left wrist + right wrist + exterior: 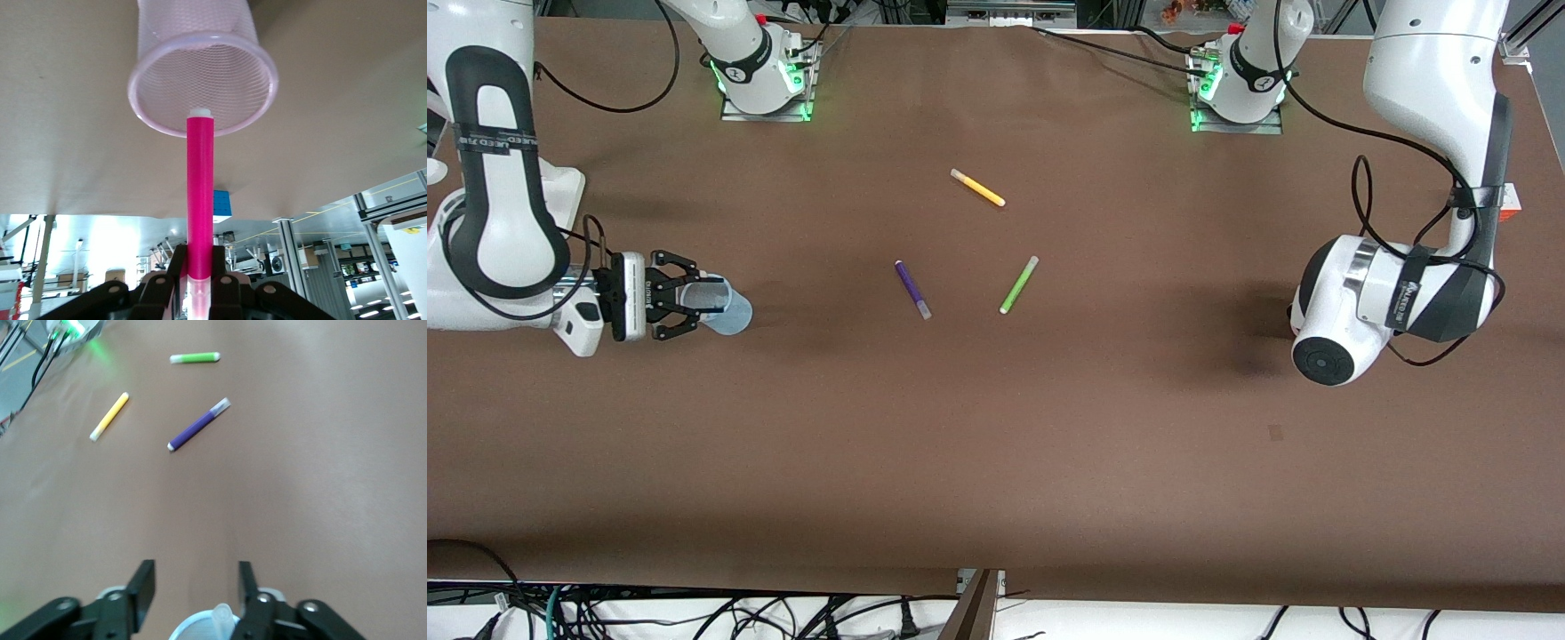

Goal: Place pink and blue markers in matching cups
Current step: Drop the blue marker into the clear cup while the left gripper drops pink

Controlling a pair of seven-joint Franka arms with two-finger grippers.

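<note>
The pink marker [199, 193] is a slim, bright magenta stick with a white tip at one end and a pale translucent cap at the other, and the left gripper [199, 280] has its fingers clamped on the capped end. The white tip points into the mouth of the pink cup [200, 60], a pale, see-through tumbler with a rolled rim and a fine mesh-like texture on its wall. In the front view the left arm's wrist hangs over its own end of the table [996, 427], and the gripper itself is hidden there.

At the right arm's end, the right gripper [694, 307] is well above the table by the blue cup [725, 307], a pale translucent blue tumbler. Its fingers stand parted on either side of the cup's rim, and a pale marker cap [223, 613] pokes up out of the cup.

Mid-table lie a yellow marker [978, 188], a purple marker [912, 289] and a lime-green marker [1018, 284], well apart; the yellow one is farthest from the front camera.
</note>
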